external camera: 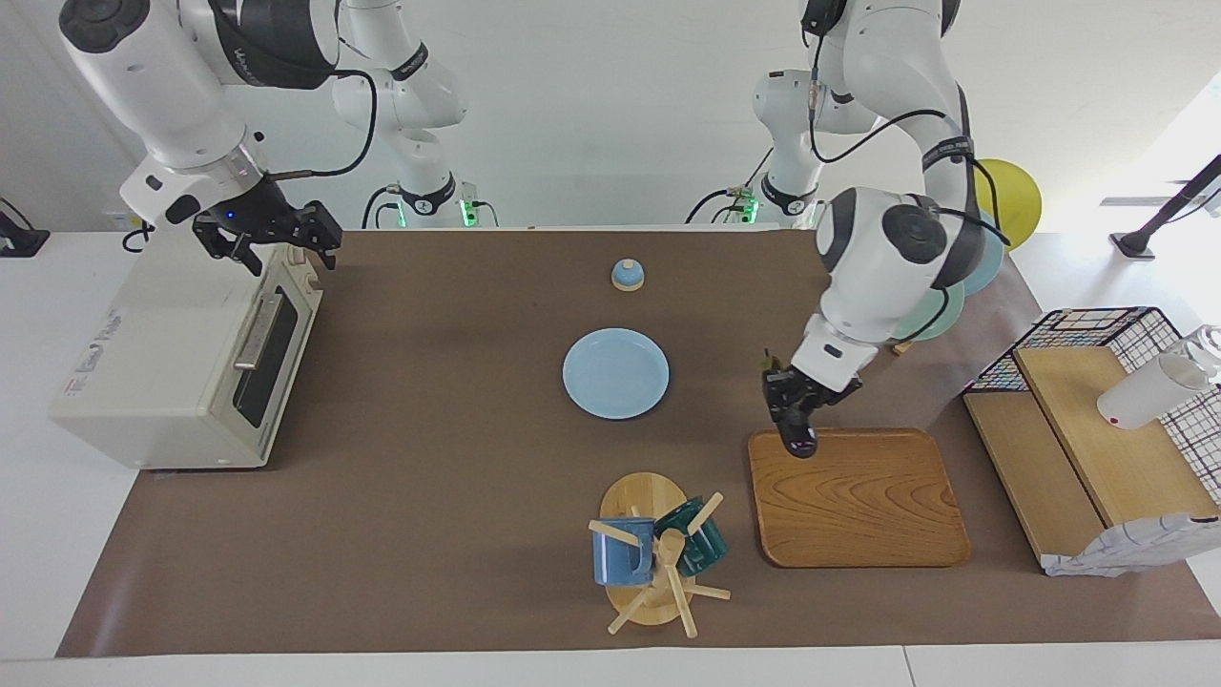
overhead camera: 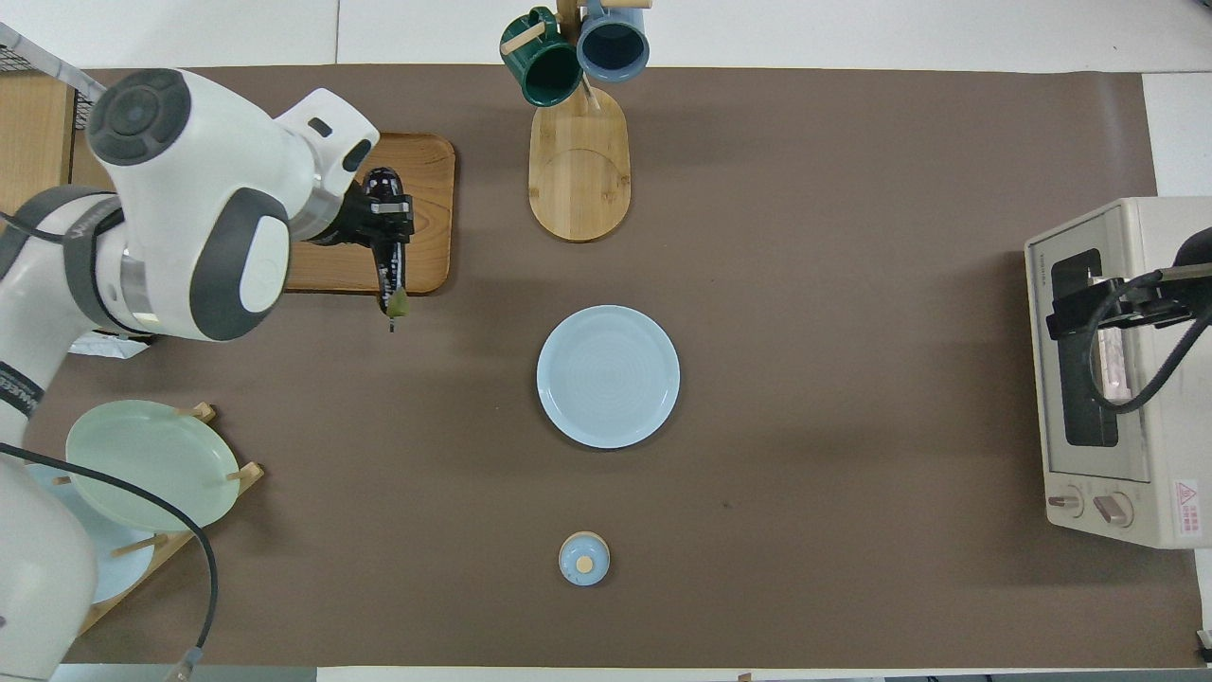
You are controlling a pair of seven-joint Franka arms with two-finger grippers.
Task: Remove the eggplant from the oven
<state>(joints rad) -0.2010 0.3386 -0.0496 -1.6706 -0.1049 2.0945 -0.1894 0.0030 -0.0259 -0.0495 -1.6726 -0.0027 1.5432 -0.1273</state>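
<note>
Eggplant (external camera: 788, 412) hangs in my left gripper (external camera: 794, 427), clamped tight over the wooden tray's (external camera: 858, 506) corner. I should lower gently before letting go. My right gripper (external camera: 281, 240) waits spread wide above the closed oven (external camera: 162, 363).

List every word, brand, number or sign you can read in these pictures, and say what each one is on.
Nothing can be quoted with certainty.
Oven, sticker beside the knobs: red warning triangle, print too small.
Oven door frame: brand word, too small.
Oven top: label, blurred.
Right arm's dark band: white lettering, blurred.
</note>
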